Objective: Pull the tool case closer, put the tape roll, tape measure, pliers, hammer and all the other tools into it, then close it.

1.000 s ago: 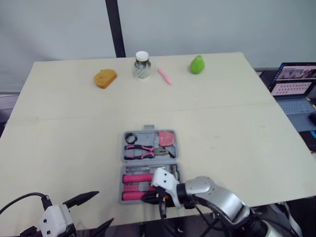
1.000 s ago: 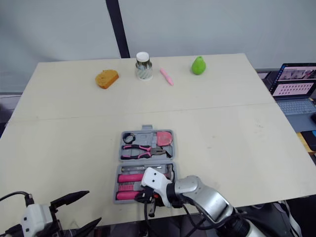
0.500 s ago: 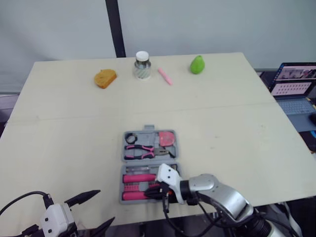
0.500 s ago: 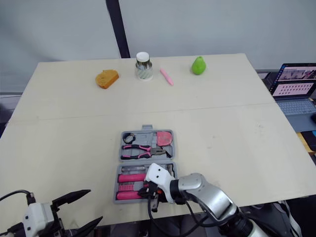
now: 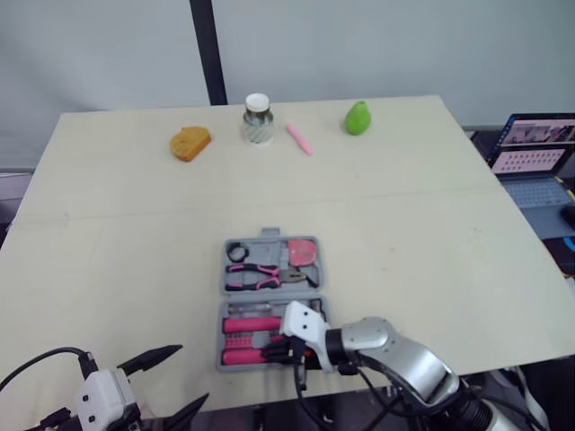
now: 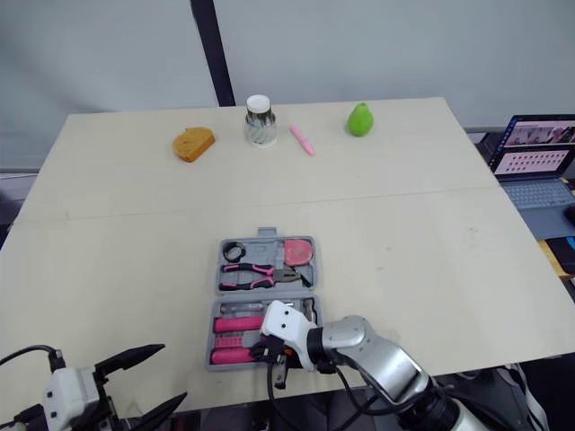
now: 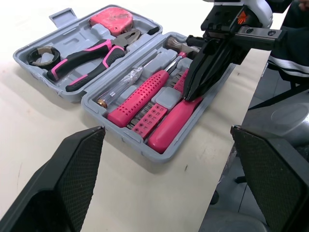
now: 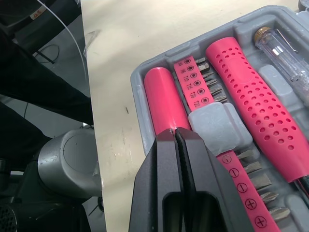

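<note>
Right gripper (image 8: 175,133) shut, empty, tips over the open tool case (image 7: 130,140).
Its closed tips sit on or just above the pink screwdriver handle (image 8: 163,99) in the case's near half; pliers (image 5: 256,272), tape measure (image 5: 305,250) and tape roll (image 5: 238,251) lie in the half beyond. Left gripper (image 5: 184,375) spread open, empty, well apart from the case.

Eye views: high on the head, facing forward and down; the whole table (image 5: 431,224) seen from afar, tool case (image 5: 269,301) at lower centre.
Left wrist view: low by the table's near edge, facing the case and the right gripper (image 7: 187,96) at close range.
Right wrist view: nearest of all, aimed down into the case.
Shared: the case, in every view.
</note>
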